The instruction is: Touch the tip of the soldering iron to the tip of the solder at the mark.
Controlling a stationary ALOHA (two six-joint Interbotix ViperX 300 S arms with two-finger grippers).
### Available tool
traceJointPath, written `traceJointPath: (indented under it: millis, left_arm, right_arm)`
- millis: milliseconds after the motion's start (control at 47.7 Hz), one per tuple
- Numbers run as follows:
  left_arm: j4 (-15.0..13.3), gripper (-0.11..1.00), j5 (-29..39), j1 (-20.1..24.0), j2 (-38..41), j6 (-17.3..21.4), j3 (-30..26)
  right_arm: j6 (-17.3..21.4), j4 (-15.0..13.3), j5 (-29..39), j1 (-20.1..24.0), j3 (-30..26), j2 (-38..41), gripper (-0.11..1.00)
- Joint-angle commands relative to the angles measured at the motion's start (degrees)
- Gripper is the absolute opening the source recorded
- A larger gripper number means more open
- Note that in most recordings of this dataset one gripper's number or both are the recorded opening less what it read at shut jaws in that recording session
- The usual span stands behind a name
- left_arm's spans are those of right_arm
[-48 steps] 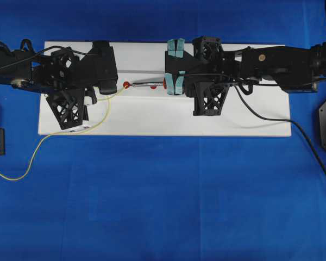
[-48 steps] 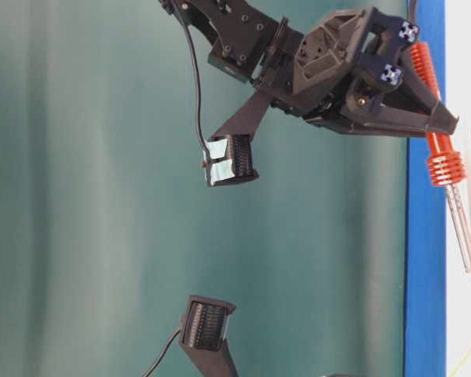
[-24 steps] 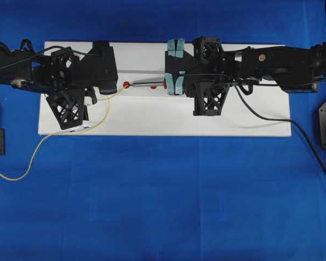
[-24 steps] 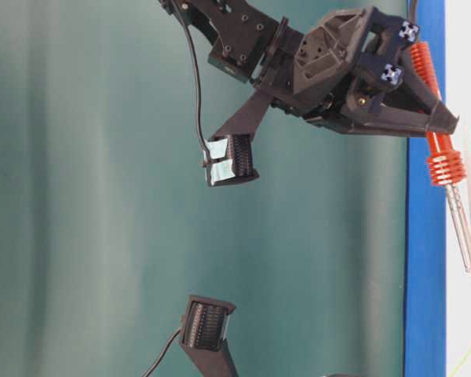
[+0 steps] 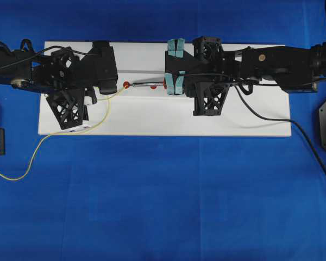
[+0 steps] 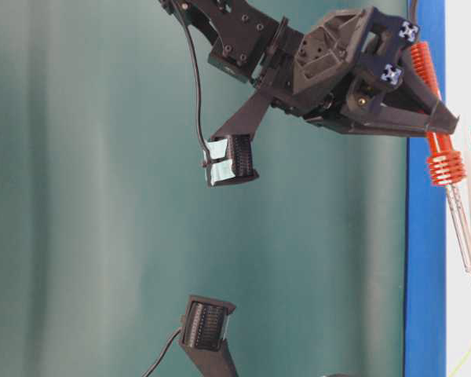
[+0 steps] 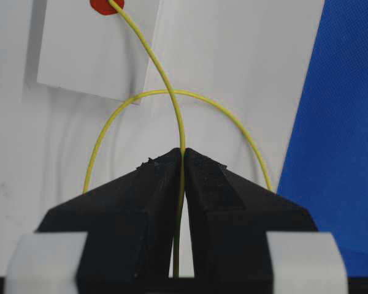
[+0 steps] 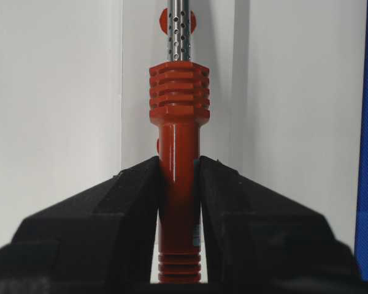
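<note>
1. Left gripper (image 7: 183,160) clamped on the solder (image 7: 165,92), jaws pinched together with the yellow wire running up between them.
2. Ahead of those jaws: wire rising toward a red mark (image 7: 105,5) at the top edge of the left wrist view, its end lying on that dot; second loop of the same wire arcing across behind.
3. Right gripper (image 8: 179,168) clenched on the soldering iron (image 8: 178,184), gripping the orange-red handle just below the ribbed collar.
4. Beyond the collar: perforated silver shaft pointing away over the white board (image 8: 55,92), passing over another red dot.
5. Overhead: both arms over the white board on blue cloth (image 5: 163,206), left arm at left, right arm at right, iron lying level between them.
6. Iron tip and solder end meeting at the red mark (image 5: 126,85) just beside the left gripper; actual contact too small to confirm.
7. Remaining solder trailing off the board's front-left edge, curling across the cloth.
8. Black cord (image 5: 309,152) running off to the right.
</note>
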Motion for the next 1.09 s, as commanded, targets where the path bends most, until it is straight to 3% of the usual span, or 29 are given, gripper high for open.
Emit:
traceJointPath:
  millis: [0,252,650,1070]
  left_arm:
    - [0.00,0.02,-0.18,0.09,-0.88,-0.18,-0.53]
    - [0.00,0.02,0.35,0.09,-3.52,-0.35,0.35]
    - [0.00,0.02,2.64,-1.93,-15.82,-2.29,3.25]
    - [0.00,0.02,2.20,-2.02,-16.61,-2.55,3.96]
  right_arm:
    - [0.09,-0.18,-0.18,0.09,-1.49,-0.70,0.07]
    - [0.26,-0.18,-0.26,0.09,-1.49,-0.70,0.07]
    - [0.26,-0.18,-0.44,0.09,-1.49,-0.79,0.07]
    - [0.26,-0.18,0.00,0.00,-0.26,-5.45,0.07]
